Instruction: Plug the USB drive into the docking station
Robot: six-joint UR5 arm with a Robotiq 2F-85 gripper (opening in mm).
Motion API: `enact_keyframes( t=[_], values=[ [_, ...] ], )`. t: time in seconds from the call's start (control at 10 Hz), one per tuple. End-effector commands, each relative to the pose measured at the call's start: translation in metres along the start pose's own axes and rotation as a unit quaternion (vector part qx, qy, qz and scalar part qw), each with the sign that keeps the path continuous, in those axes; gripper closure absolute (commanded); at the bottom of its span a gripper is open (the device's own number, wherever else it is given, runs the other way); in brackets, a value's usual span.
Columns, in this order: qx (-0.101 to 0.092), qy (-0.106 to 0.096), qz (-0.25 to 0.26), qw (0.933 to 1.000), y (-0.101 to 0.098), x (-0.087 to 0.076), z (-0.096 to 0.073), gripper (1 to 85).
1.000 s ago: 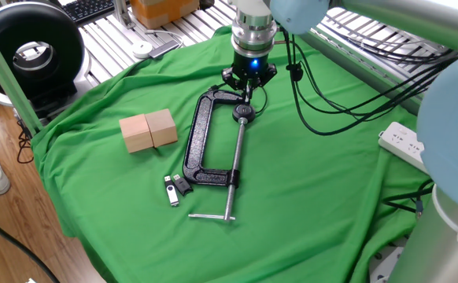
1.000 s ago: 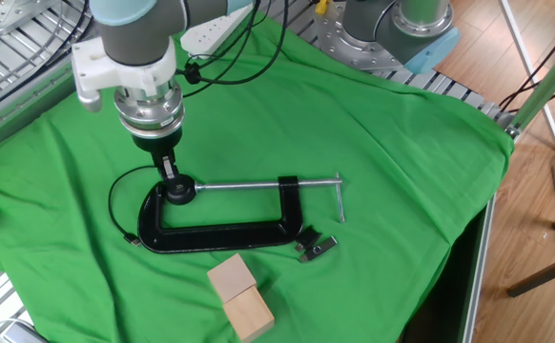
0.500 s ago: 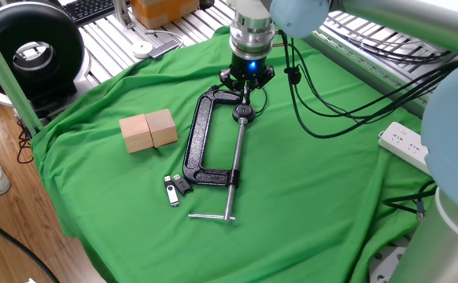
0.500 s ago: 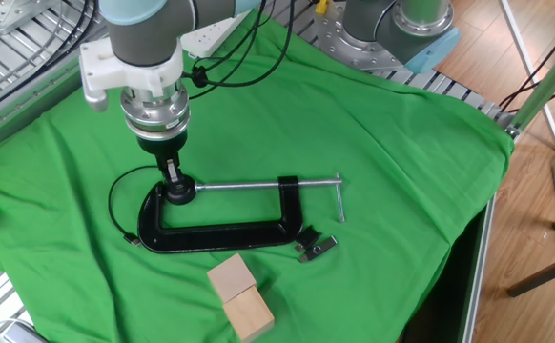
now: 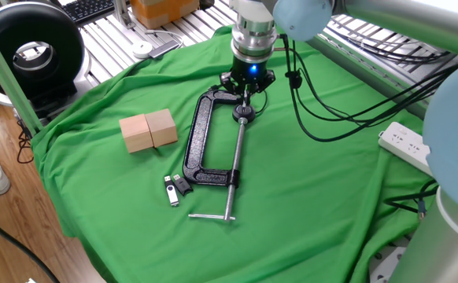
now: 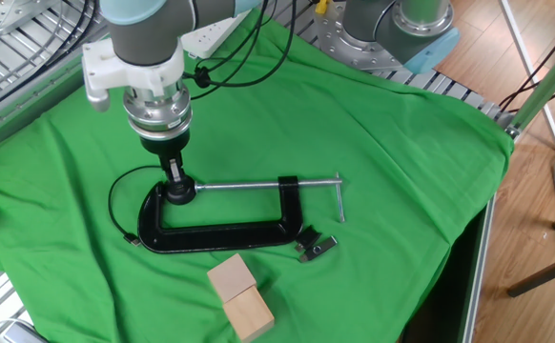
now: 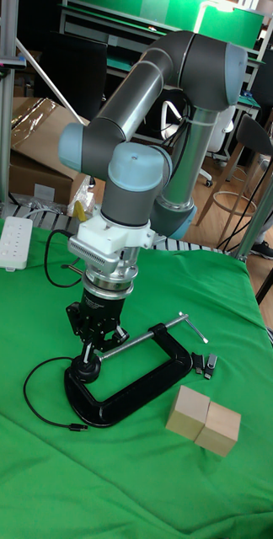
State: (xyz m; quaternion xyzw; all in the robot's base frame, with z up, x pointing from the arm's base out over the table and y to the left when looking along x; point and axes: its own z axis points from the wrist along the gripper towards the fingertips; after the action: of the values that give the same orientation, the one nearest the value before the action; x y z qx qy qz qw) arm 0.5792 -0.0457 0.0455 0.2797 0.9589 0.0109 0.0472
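A small silver USB drive (image 5: 171, 192) lies flat on the green cloth beside a black stick (image 5: 182, 185), just off the frame end of a black C-clamp (image 5: 193, 145). In the other fixed view the drive (image 6: 318, 248) shows at the clamp's corner. My gripper (image 5: 247, 90) (image 6: 174, 174) (image 7: 89, 335) points straight down over the clamp's round screw pad, far from the drive. Its fingers are pressed together, and nothing shows between them. I cannot make out a docking station in any view.
Two wooden blocks (image 5: 149, 130) sit side by side left of the clamp. A thin black cable (image 6: 113, 195) loops on the cloth near the gripper. A white power strip (image 5: 402, 144) lies at the cloth's right edge. Metal rails border the cloth.
The gripper has drifted slightly along the clamp's pad end and sits a touch lower. The clamp, USB drive and blocks have not moved.
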Motion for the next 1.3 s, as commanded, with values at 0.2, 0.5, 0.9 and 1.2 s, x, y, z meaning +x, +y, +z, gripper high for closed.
enact_keyframes(
  t=[0.2,0.5,0.9,1.2],
  values=[
    [-0.006,0.004,0.001,1.0000,0.0006,-0.0004,0.0022,84.0],
    [-0.006,0.009,-0.001,0.9999,-0.0013,0.0022,0.0034,84.0],
    [-0.011,0.015,-0.005,0.9998,-0.0032,0.0062,0.0062,84.0],
    [-0.010,0.013,-0.008,0.9998,-0.0023,0.0034,0.0075,84.0]
  ],
)
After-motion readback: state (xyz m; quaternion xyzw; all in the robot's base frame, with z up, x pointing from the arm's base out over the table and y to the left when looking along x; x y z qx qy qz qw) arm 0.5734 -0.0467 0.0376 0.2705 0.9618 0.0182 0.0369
